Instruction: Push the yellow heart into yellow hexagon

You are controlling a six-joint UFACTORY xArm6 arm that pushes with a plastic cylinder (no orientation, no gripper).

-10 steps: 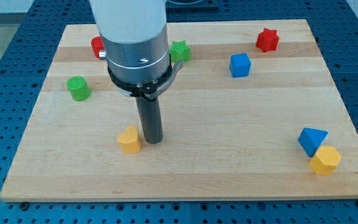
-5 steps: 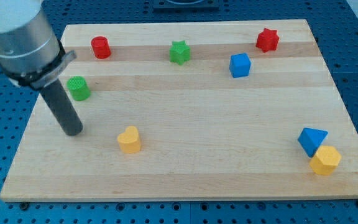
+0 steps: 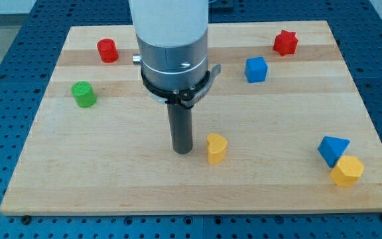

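The yellow heart [image 3: 216, 147] lies on the wooden board [image 3: 257, 119], a little below the middle. The yellow hexagon [image 3: 347, 170] sits near the board's bottom right corner, touching a blue triangle [image 3: 332, 149]. My tip [image 3: 182, 150] rests on the board just to the left of the yellow heart, with a small gap between them. The arm's body hides the board's top middle, where the green star stood.
A red cylinder [image 3: 107, 50] is at the top left and a green cylinder [image 3: 83, 94] at the left. A blue cube [image 3: 256, 69] and a red star [image 3: 285, 42] are at the top right.
The yellow heart has moved right, from about the lower left-middle toward the centre. My tip swung out to the left and is now back right, just left of the heart.
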